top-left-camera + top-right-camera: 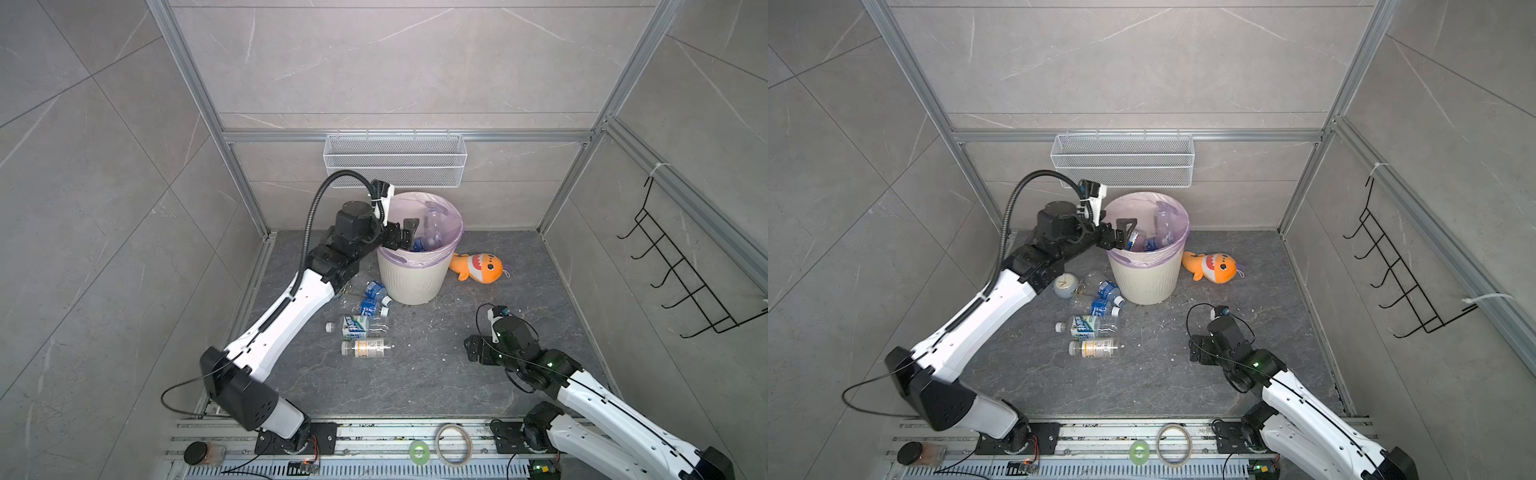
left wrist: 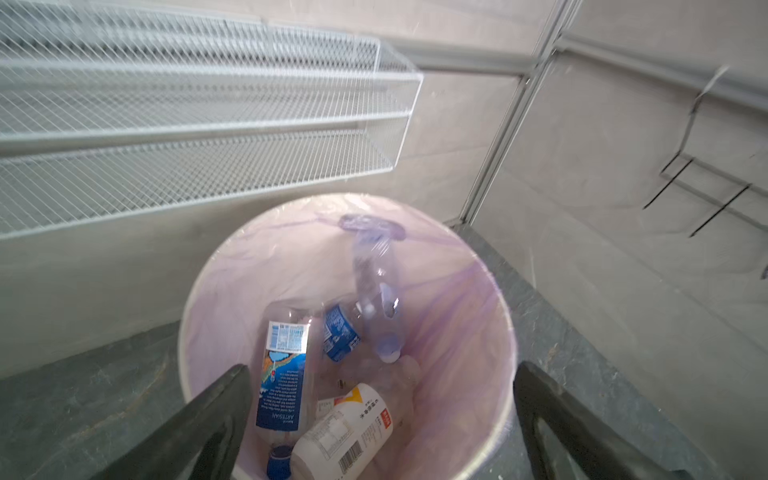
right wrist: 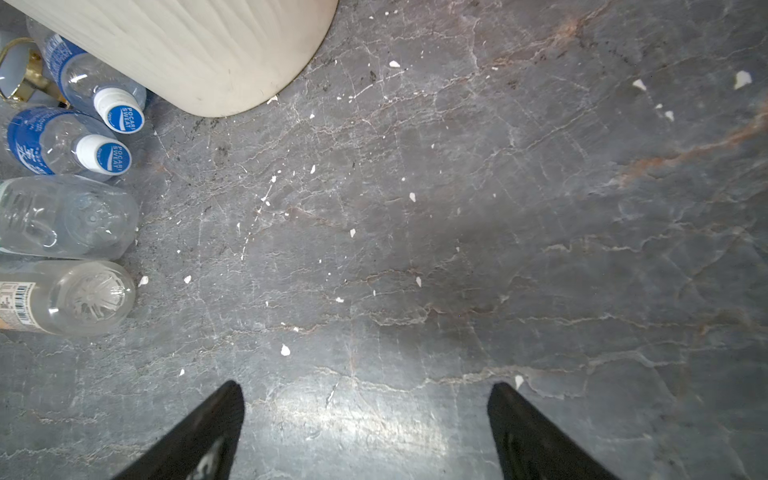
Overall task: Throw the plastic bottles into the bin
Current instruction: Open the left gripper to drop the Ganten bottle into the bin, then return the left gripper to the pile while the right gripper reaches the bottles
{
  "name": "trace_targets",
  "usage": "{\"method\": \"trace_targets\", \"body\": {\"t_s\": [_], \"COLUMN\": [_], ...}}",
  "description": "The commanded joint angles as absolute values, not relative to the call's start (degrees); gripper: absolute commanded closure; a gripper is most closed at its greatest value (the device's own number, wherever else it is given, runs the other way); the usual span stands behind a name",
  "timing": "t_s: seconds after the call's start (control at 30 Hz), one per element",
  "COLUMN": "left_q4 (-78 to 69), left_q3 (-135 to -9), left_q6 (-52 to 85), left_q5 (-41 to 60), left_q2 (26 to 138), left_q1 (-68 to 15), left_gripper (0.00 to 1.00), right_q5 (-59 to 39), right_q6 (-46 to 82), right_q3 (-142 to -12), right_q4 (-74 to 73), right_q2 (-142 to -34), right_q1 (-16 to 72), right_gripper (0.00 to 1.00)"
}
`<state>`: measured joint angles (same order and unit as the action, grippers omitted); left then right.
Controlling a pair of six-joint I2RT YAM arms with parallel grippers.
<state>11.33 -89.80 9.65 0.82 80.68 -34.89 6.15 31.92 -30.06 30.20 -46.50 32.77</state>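
While left end effector (image 2: 378, 390) gapes empty above bin (image 2: 509, 332), bottles (image 2: 332, 374) lie below.

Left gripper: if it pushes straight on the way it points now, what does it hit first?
Probably the bottles in the bin: the left gripper, open and empty, points into its mouth at the blue-labelled bottle.

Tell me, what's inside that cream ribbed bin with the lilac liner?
Inside the bin: four clear plastic bottles, two blue-labelled, one white-labelled, one bare. Anything beneath them is covered.
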Motion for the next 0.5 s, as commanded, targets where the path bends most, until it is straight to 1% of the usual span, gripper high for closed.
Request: {"method": "trace_targets", "body": {"t_s": [0.0, 0.23, 0.47], "left_q4": [6.3, 6.9, 7.6], "left_q3": [-85.9, -71.9, -59.9], "left_q6": [11.1, 12.0, 13.4], "left_q5": [1.3, -1.7, -4.1], "left_q2": [73.0, 63.1, 56.2], "left_q1": [-35.0, -34.9, -34.9], "left_gripper": [0.0, 0.0, 0.0], "right_q5": [5.4, 3.5, 4.5], "right_q6": [30.9, 29.4, 26.1], "right_q3": [-29.9, -29.9, -33.6], "right_q4": [29.6, 28.2, 27.9], "right_q2": [-46.4, -46.5, -48.4], "right_q1": [33.1, 33.6, 37.9], "right_gripper": [0.05, 0.05, 0.08]}}
